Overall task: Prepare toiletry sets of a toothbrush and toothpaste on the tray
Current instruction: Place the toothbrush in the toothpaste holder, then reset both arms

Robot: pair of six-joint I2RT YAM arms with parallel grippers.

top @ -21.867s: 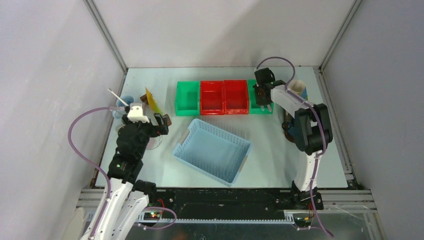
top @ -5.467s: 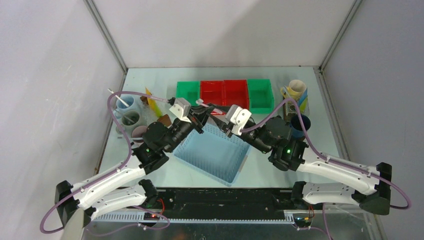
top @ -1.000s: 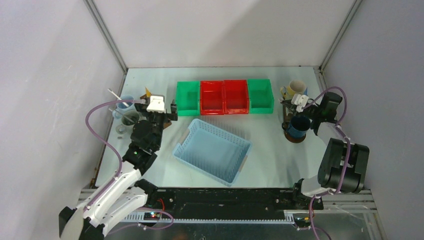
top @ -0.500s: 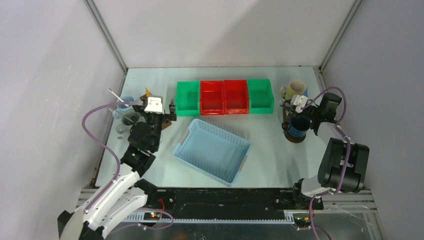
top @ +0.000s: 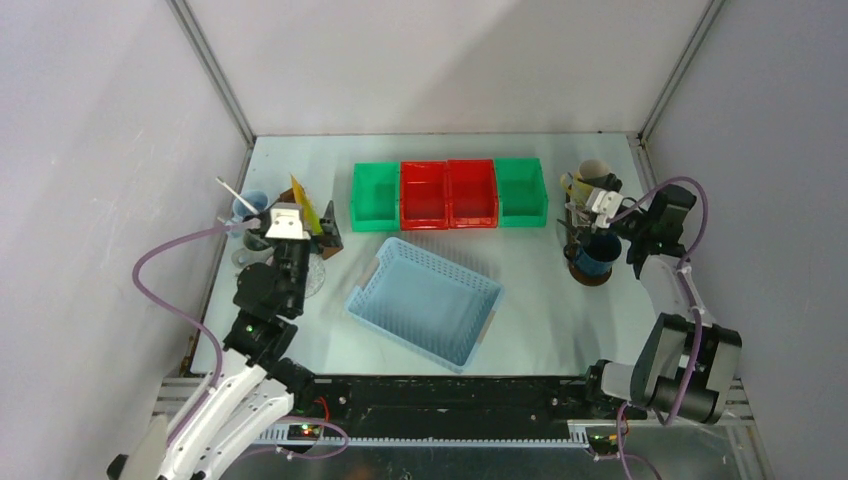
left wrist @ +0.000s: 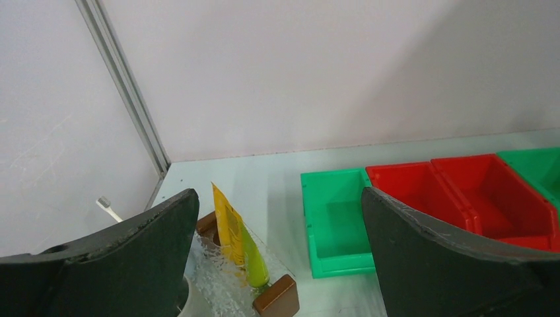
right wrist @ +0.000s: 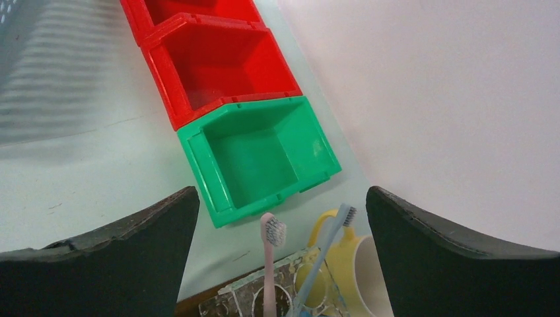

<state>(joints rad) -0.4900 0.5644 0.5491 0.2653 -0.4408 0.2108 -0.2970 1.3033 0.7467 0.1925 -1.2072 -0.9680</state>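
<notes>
Cell: pale tabletop (top: 540, 330), plain grey-lilac wall panels on three sides, aluminium posts (top: 210, 70) at both back corners.

Back row, touching side by side: green bin (top: 375, 195), two red bins (top: 447, 193), second green bin (top: 521, 191). Light blue perforated basket (top: 425, 310) sits skewed mid-table, just in front of them.

Right side: dark brown tray (top: 577, 270) near the right edge, dark blue mug (top: 603, 248) on its near end. Cream mug (top: 595, 175) is behind that, near the back corner. The right wrist view shows a pink toothbrush (right wrist: 267, 264) and a blue toothbrush (right wrist: 330, 241) upright in a clear glass (right wrist: 290, 300) just beside the cream mug.

Left side: pale blue mug (top: 247, 205) at the left edge with a toothbrush (top: 230, 190) sticking out. Yellow-green tube (left wrist: 234, 241) stands tilted in a clear textured glass (left wrist: 211, 277), with a brown block (left wrist: 276, 295) in front.

Left gripper (left wrist: 279, 198): jaws wide, nothing between them, above the tube. Right gripper (right wrist: 280, 195): jaws wide, nothing held, above the two toothbrushes.
</notes>
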